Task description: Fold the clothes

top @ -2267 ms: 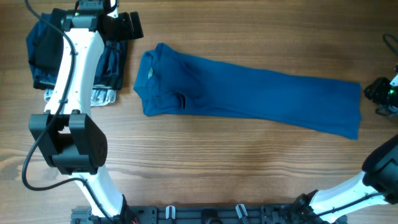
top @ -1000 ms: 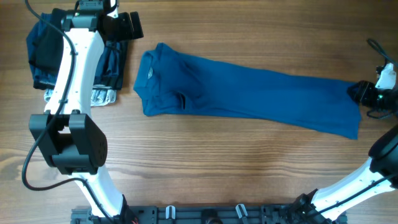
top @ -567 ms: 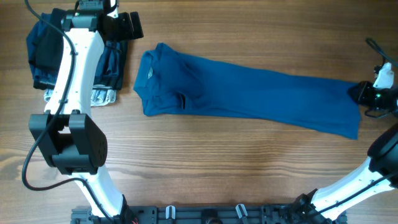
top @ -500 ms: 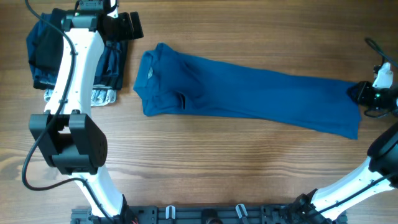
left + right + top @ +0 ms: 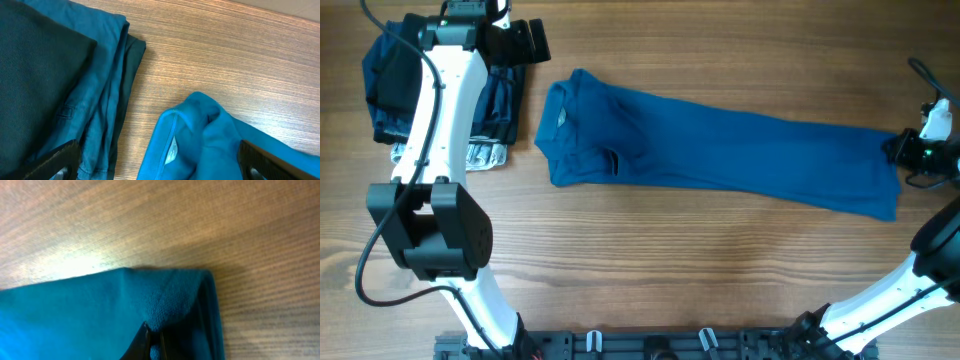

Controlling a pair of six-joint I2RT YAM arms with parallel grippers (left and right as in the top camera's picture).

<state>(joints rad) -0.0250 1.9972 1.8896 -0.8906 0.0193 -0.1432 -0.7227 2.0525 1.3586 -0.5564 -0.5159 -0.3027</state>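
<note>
The blue T-shirt [image 5: 720, 150] lies folded into a long strip across the table, its neck end at the left and its hem end at the right. Its white neck label [image 5: 172, 149] shows in the left wrist view. My right gripper [image 5: 903, 150] is at the strip's far right corner, shut on a pinch of the blue fabric [image 5: 165, 305], which rises into the fingertips [image 5: 154, 341]. My left gripper [image 5: 525, 42] hovers at the back left between the shirt's neck end and the pile, fingers wide apart [image 5: 155, 162] and empty.
A pile of folded dark garments [image 5: 390, 85] lies at the back left under the left arm, with a light speckled piece [image 5: 480, 156] at its front. In the left wrist view the pile [image 5: 45, 80] lies left of the shirt's collar.
My right gripper moved in from the right edge onto the shirt's right end and closed on the fabric. The left arm and the shirt's left end have not moved.
</note>
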